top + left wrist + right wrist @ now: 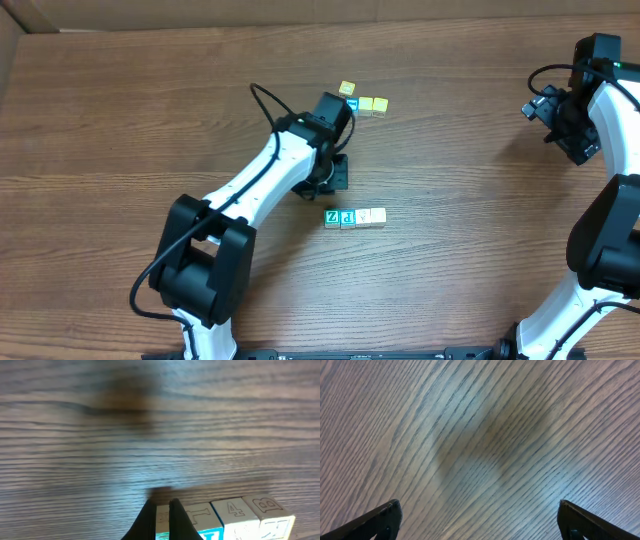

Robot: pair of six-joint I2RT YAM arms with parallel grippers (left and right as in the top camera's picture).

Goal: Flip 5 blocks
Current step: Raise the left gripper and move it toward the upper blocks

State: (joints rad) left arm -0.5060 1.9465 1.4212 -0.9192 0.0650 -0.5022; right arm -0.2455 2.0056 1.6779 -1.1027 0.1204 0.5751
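A short row of blocks lies mid-table: a green-faced Z block (332, 217), a blue-faced P block (347, 217), a whitish block (362, 216) and a cream block (377, 215). My left gripper (338, 180) hovers just behind the row's left end, shut and holding nothing. In the left wrist view its dark fingers (176, 521) almost touch each other (161, 505) in front of the leftmost block (163, 516); beside it lie blocks with carved tops (202, 514), (235, 511), (266, 505). My right gripper (568, 130) is open (477, 522) over bare wood at the far right.
A cluster of yellow cubes (366, 104) with a blue-letter cube (352, 103) sits behind the left arm, near the back of the table. The brown wooden tabletop (120, 150) stretches to both sides.
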